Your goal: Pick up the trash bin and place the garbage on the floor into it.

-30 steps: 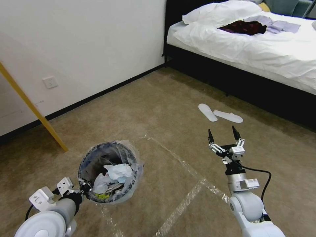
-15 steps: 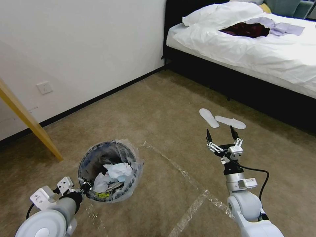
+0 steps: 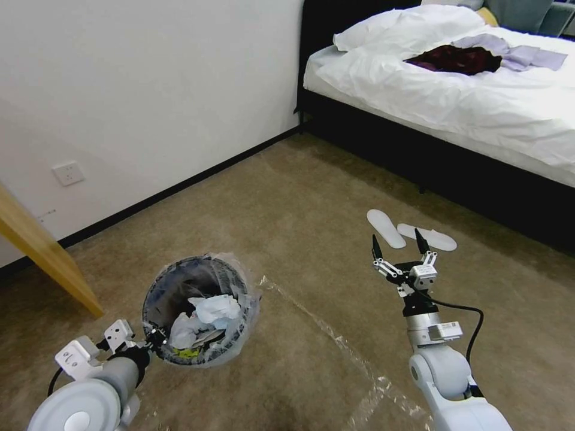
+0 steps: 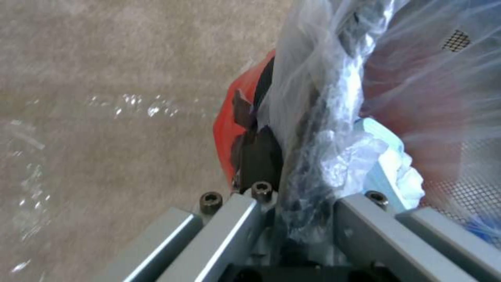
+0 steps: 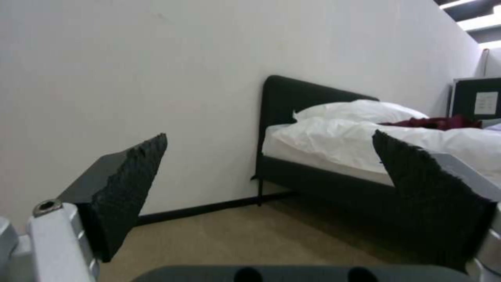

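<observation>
Left gripper (image 3: 157, 343), at lower left of the head view, pinches the rim of the small round plastic-lined trash bin (image 3: 200, 308), which holds crumpled white tissue garbage (image 3: 206, 314). Right gripper (image 3: 395, 245), at centre right, hangs spread above the beige carpet floor (image 3: 299, 209).

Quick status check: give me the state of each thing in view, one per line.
trash bin: held at its rim, holding tissues and wrappers
left gripper: jaws shut on the bin's rim and liner
right gripper: jaws open, empty, raised above the floor
slippers: lying flat by the bed
</observation>
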Available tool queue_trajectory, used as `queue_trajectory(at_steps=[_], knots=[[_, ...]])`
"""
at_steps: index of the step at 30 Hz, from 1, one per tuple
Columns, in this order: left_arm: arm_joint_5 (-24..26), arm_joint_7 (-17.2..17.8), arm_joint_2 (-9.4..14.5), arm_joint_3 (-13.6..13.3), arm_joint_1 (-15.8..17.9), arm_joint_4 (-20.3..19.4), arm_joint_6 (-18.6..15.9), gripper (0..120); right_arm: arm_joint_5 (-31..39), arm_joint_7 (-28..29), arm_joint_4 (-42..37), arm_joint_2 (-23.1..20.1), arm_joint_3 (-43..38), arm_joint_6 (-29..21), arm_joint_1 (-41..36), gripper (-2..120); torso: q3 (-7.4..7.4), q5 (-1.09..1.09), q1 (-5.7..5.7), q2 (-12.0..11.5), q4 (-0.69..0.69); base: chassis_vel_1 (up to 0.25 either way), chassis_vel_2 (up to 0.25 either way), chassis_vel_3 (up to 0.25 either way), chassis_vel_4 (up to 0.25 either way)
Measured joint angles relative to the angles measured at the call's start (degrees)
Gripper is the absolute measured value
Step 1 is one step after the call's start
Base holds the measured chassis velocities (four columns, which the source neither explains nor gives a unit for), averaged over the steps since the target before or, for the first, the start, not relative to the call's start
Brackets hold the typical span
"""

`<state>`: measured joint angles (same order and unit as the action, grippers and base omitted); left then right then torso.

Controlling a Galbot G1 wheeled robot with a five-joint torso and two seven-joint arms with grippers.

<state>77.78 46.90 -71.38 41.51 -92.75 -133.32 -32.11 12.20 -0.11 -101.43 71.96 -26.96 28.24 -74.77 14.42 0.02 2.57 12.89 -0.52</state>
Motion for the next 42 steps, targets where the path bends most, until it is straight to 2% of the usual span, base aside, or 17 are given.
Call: queue_trajectory(at_steps=[25,28,30,37,40,42], knots=[[0.0,0.0,0.4,-0.1,0.5,0.8,0.1,0,-0.3,-0.8,1.2,0.4,0.3,0.9,0.8,100,0.0,-0.03,-0.01,0.0,-0.01,-0.172,0.181,0.182,-0.174],[0.0,0.0,0.5,-0.1,0.5,0.9,0.1,0,-0.3,-0.8,1.3,0.4,0.3,0.9,0.9,100,0.0,0.02,-0.01,0.0,0.01,-0.201,0.194,0.2,-0.201],[0.0,0.0,0.5,-0.1,0.5,0.9,0.1,0,-0.3,-0.8,1.3,0.4,0.3,0.9,0.9,100,0.01,-0.04,-0.01,0.0,-0.01,-0.21,0.211,0.209,-0.198],[0.1,-0.1,0.7,-0.2,0.5,0.9,0.1,0,-0.4,-0.9,1.3,0.5,0.2,1.1,0.8,100,0.01,0.01,-0.01,0.0,0.01,-0.205,0.209,0.211,-0.198],[0.0,-0.1,0.6,-0.3,0.4,0.9,0.1,0,0.0,-1.7,1.2,0.4,0.0,1.8,0.5,100,0.0,-0.06,-0.01,0.0,0.0,-0.197,0.212,0.193,-0.197],[0.0,-0.2,0.5,-0.4,0.4,0.9,0.1,0,0.1,-1.7,1.3,0.4,-0.1,2.6,0.4,100,0.0,0.01,0.0,0.0,0.0,-0.179,0.191,0.187,-0.189]])
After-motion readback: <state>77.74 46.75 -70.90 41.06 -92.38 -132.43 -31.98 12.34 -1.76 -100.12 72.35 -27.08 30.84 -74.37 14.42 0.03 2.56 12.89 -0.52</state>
